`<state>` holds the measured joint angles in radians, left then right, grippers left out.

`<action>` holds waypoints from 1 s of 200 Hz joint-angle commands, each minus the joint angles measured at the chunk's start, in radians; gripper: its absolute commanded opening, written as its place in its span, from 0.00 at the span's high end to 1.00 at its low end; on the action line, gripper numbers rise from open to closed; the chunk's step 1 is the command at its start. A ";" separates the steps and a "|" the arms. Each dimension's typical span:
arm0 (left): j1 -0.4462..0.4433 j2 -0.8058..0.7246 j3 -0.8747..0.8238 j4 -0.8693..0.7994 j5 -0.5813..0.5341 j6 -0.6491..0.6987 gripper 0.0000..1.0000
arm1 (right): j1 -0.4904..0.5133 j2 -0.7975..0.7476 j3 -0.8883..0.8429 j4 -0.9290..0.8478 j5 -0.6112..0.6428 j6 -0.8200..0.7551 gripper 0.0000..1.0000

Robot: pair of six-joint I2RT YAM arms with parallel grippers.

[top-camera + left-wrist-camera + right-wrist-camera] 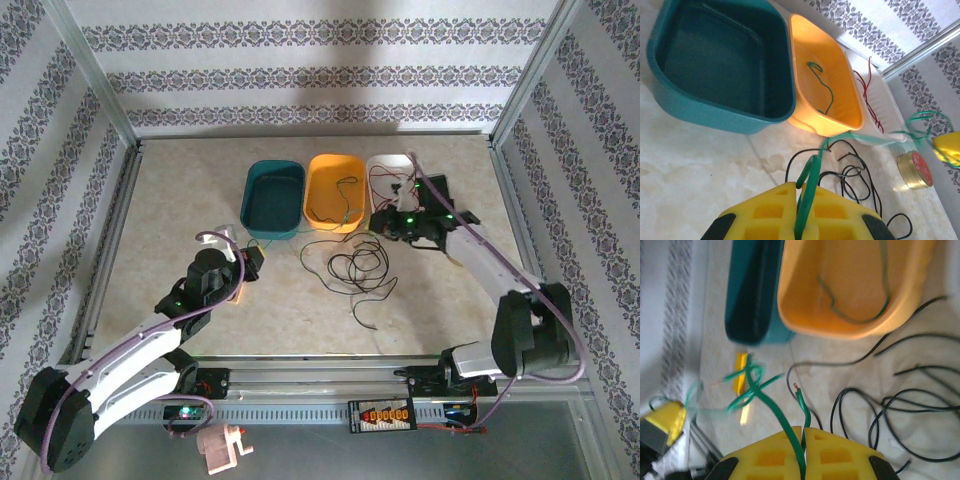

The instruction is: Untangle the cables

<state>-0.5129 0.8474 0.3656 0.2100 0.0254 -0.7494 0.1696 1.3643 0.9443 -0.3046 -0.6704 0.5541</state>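
Starting with the top external view: the left arm reaches from its base at 7 o'clock toward the table centre, with the left gripper (250, 263) low over the table (170, 200). The right arm folds in from 5 o'clock, with the right gripper (386, 222) just beside the near edge of the white bin (385, 165). The black cables (355, 268) lie in a loose pile between the two grippers, at 6 o'clock of the orange bin (335, 190). Bare table lies at 9 o'clock of the teal bin (272, 198) and at 6 o'clock of the pile, up to the near rail (320, 372). Left wrist view: the yellow fingers (770, 215) are clenched on the green cable (810, 175), a grip too fine for the top view. The strand runs toward 2 o'clock to the right gripper's yellow tip. A second green cable (822, 85) lies in the orange bin, a red cable (867, 95) lies in the white bin, and a round roll (916, 170) sits at 3 o'clock. Right wrist view: the right gripper's fingers (840, 455) are likewise clenched on the green cable, which knots toward 10 o'clock on its way to the left gripper. Black cables spread at 3 o'clock.
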 commanded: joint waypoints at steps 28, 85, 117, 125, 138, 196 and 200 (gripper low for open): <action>0.027 -0.081 -0.018 0.037 0.054 0.055 1.00 | -0.182 -0.200 -0.064 0.137 0.078 0.166 1.00; 0.028 -0.052 0.050 0.138 0.166 0.063 1.00 | -0.048 -0.143 0.020 0.092 0.143 0.109 0.99; 0.028 -0.045 0.076 0.177 0.089 0.031 1.00 | 0.034 0.032 0.101 0.127 0.195 0.141 0.99; 0.028 -0.046 0.078 0.192 0.070 0.024 1.00 | 0.052 0.087 0.134 0.135 0.204 0.139 0.98; 0.028 -0.045 0.079 0.215 0.038 0.010 1.00 | 0.077 0.186 0.198 0.139 0.219 0.148 0.98; 0.028 0.026 0.123 0.243 -0.004 0.027 1.00 | 0.117 0.521 0.470 0.164 0.239 0.181 0.78; 0.027 0.034 0.125 0.247 -0.007 0.027 1.00 | 0.118 0.531 0.480 0.160 0.242 0.182 0.74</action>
<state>-0.4995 0.8536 0.4484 0.3859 0.0479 -0.7238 0.2810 1.8420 1.3334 -0.1635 -0.4572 0.7143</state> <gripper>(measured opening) 0.053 0.172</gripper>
